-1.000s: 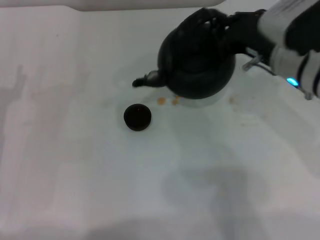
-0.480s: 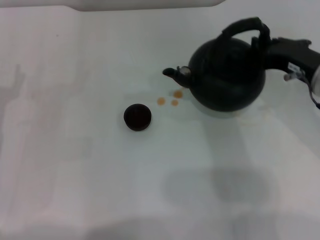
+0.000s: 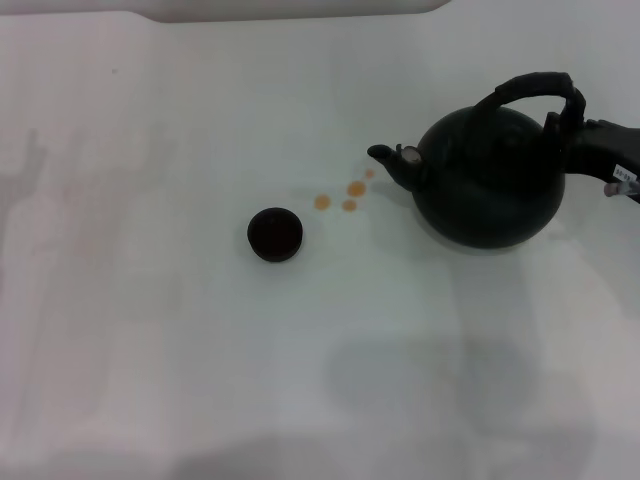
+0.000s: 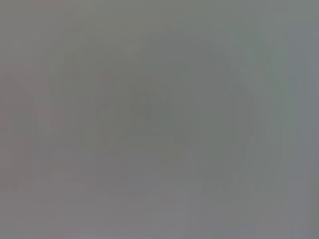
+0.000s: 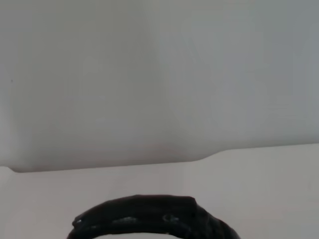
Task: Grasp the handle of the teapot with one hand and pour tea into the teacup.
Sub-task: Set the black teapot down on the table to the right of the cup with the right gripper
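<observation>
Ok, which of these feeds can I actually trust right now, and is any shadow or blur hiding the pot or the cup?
Head view: clear, soft light; teapot, teacup and the right gripper at the handle read well, with faint grey shadows on the table. Left wrist view: a uniform grey blur, nothing readable. Right wrist view: only the handle's arc, slightly soft, against a pale background.

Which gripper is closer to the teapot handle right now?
Right. The right gripper is at the handle on the teapot side away from the spout. The left gripper is out of view.
</observation>
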Controlling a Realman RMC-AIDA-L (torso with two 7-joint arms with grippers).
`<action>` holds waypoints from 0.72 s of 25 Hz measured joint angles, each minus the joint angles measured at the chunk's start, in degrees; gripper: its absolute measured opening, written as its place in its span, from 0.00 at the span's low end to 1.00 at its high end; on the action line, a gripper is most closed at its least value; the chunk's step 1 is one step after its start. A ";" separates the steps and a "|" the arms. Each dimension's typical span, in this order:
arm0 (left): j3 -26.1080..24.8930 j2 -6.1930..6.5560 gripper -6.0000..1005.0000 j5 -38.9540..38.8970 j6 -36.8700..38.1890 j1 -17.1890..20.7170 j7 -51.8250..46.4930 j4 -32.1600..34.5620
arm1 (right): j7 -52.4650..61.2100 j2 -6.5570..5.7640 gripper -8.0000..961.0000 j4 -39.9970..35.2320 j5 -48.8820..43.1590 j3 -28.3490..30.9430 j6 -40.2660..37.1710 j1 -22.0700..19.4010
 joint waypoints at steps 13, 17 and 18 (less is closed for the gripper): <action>0.04 0.00 0.88 0.01 -0.02 -0.03 0.00 0.07 | -0.17 -0.16 0.28 1.64 0.17 -1.22 -3.02 0.44; 0.03 0.00 0.88 0.01 -0.01 -0.03 -0.01 0.07 | -0.43 -0.20 0.31 1.63 0.18 -1.32 -3.00 0.44; 0.03 0.00 0.88 0.01 -0.01 -0.03 -0.01 0.07 | -0.49 -0.24 0.31 1.52 0.18 -1.35 -2.93 0.44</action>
